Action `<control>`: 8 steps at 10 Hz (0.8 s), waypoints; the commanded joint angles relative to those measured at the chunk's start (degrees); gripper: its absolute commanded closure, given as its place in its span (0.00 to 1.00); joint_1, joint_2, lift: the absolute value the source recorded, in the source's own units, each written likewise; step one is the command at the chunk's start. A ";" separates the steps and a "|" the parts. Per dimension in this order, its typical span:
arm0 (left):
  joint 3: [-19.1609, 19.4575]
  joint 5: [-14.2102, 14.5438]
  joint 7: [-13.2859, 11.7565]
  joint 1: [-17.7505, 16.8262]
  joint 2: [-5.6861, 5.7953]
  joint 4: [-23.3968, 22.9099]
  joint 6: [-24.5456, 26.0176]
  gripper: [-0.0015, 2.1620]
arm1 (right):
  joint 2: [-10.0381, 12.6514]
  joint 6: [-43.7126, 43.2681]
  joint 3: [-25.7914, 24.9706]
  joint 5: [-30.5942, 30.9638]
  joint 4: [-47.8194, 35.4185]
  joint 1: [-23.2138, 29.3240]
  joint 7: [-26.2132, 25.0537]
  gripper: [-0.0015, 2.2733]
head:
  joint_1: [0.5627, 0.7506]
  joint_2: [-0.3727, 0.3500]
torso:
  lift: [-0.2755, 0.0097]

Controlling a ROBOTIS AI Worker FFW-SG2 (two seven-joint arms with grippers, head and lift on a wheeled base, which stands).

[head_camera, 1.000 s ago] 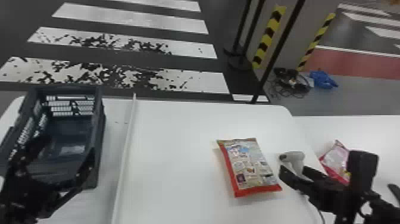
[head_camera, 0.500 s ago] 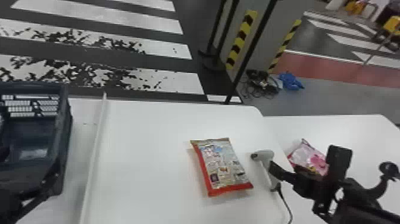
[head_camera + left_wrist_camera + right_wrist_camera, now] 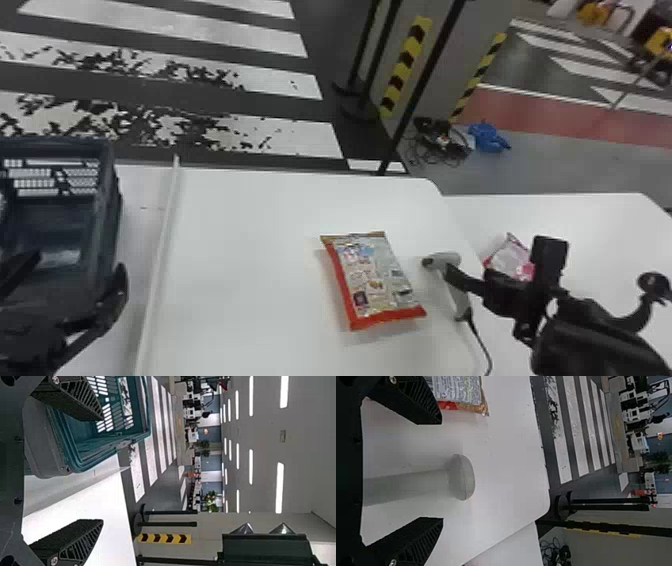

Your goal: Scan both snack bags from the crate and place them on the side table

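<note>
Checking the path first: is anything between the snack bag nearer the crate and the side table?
Yes, the scanner is between the bag and the side table, with the open right gripper close by.

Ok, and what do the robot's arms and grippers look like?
The left gripper and right gripper match: black, with wedge-shaped fingers that have slanted ribs along their sides and a silvery screw near the base. In the head view, the right arm is black too, with a rounded casing.
</note>
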 commanded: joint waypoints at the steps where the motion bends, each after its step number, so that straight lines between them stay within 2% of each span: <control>1: -0.43 -2.01 0.06 0.32 -1.69 -0.07 0.52 0.04 | -3.27 -3.49 -0.26 1.70 4.94 -2.15 0.98 0.03 | 0.70 0.03 | 0.62; 2: -0.78 -2.72 0.06 0.32 -2.57 -0.07 0.52 0.04 | -5.12 -3.49 -0.26 1.70 6.70 -2.33 1.51 0.03 | 0.70 0.03 | 0.62; 3: -0.96 -4.04 0.06 0.32 -3.45 -0.07 0.69 0.04 | -5.91 -3.49 -0.26 1.70 8.54 -2.77 2.39 0.02 | 0.70 0.03 | 0.62; 5: -1.40 -5.62 0.06 0.32 -4.68 -0.07 1.57 0.04 | -6.35 -3.49 -0.52 1.70 11.09 -3.82 3.88 0.02 | 0.70 0.03 | 0.62; 8: -1.40 -6.23 0.15 0.94 -5.12 0.02 1.75 0.04 | -6.79 -4.01 -0.17 2.75 14.52 -5.32 3.97 0.02 | 0.70 0.03 | 0.62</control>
